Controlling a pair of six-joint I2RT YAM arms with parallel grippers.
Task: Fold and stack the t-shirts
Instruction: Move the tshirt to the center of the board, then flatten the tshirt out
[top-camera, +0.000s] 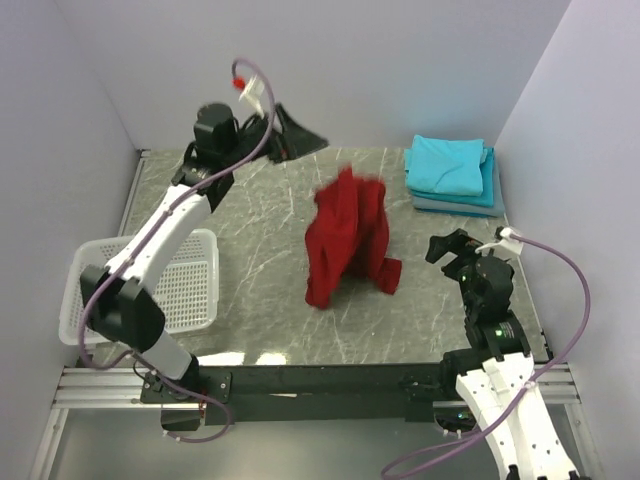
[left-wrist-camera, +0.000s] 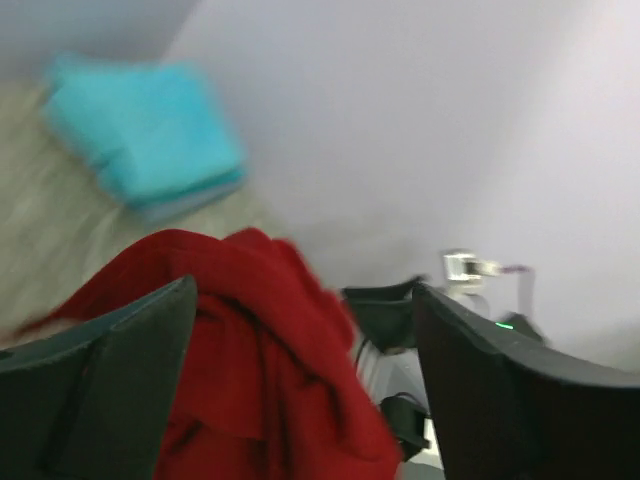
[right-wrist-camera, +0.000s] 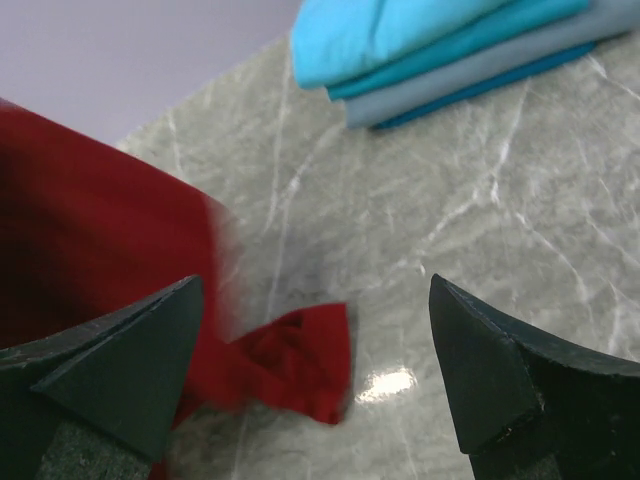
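Red tee (top-camera: 345, 240) is a blurry crumpled heap abt mid counter (top-camera: 250, 230), not touching either arm afaict. Left end effector (top-camera: 298, 140) is up by the back wall w/ jaws spread wide & nothing in them; right end effector (top-camera: 452, 248) sits just right of the tee, also spread wide & empty. Folded turquoise/grey-blue stack (top-camera: 450, 172) lies in the far right corner, well apart from the tee.

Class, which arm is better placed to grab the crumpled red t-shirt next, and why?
Probably the right: its open tool sits close beside the red t-shirt, facing it, while the left tool is up near the back wall, farther away.
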